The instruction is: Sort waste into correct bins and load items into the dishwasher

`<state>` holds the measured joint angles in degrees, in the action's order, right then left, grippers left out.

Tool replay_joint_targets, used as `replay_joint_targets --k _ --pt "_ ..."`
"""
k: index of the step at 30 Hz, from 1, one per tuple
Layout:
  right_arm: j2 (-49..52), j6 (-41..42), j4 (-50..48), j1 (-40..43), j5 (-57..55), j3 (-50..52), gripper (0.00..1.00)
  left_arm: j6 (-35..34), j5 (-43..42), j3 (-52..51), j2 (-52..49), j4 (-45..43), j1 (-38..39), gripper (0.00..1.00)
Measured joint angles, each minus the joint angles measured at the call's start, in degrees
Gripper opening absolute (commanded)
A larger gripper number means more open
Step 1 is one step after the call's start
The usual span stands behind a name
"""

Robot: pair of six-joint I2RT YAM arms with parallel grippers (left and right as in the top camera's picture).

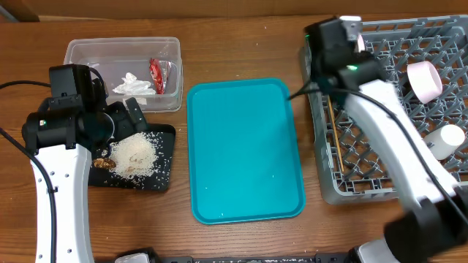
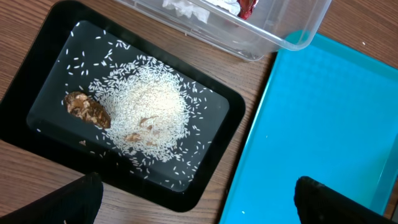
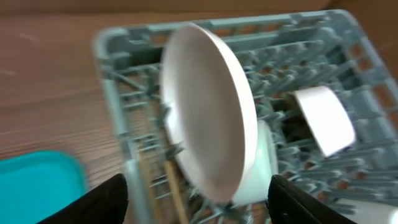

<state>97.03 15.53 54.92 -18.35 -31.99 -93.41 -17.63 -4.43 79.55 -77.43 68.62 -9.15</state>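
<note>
plate: the white plate (image 3: 208, 112) stands on edge among the pegs of the grey rack (image 3: 115, 81), toward the counter's far right corner.
right fingers: your right gripper (image 3: 198, 190) is spread wide, a finger either side of the plate, and appears to clamp nothing.
left fingers: your left gripper (image 2: 199, 196) is spread wide and empty above the black tray (image 2: 50, 74), by the left edge.
handling: treat the plate as stiff, glazed, slippery and breakable; pinch the rim across its thickness, and never push on its face.
waste: rice (image 2: 146, 109) and the brown scrap (image 2: 87, 109) lie in the black tray; the tissue (image 1: 133, 85) and wrapper (image 1: 156, 74) are in the clear tub (image 1: 88, 55), far left corner.
</note>
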Motion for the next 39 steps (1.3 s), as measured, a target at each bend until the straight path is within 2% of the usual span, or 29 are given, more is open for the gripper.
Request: replay_joint_targets --k 4,10,13,18,24,28,34,39 --pt "-4.5 0.5 2.8 1.6 12.5 -0.1 0.86 0.0 0.0 0.0 0.0 0.0 0.0 1.0" --pt "-4.4 0.2 6.9 6.1 33.5 0.0 0.98 0.0 0.0 0.0 0.0 0.0 0.0 1.0" --pt "-4.4 -1.3 10.0 8.6 39.3 -0.1 1.0 0.0 0.0 0.0 0.0 0.0 0.0 1.0" --pt "-4.4 -3.4 19.7 13.1 43.8 0.0 1.0 0.0 0.0 0.0 0.0 0.0 0.0 1.0" --pt "-6.9 -6.3 17.5 13.0 44.2 2.3 1.0 0.0 0.0 0.0 0.0 0.0 0.0 1.0" --pt "-16.4 -7.0 10.4 13.0 44.2 10.1 1.0 0.0 0.0 0.0 0.0 0.0 0.0 1.0" --pt "-40.2 -7.4 -1.0 13.0 42.4 28.9 1.0 0.0 0.0 0.0 0.0 0.0 0.0 1.0" --pt "-53.9 -7.6 -1.7 13.0 40.0 39.8 1.0 0.0 0.0 0.0 0.0 0.0 0.0 1.0"
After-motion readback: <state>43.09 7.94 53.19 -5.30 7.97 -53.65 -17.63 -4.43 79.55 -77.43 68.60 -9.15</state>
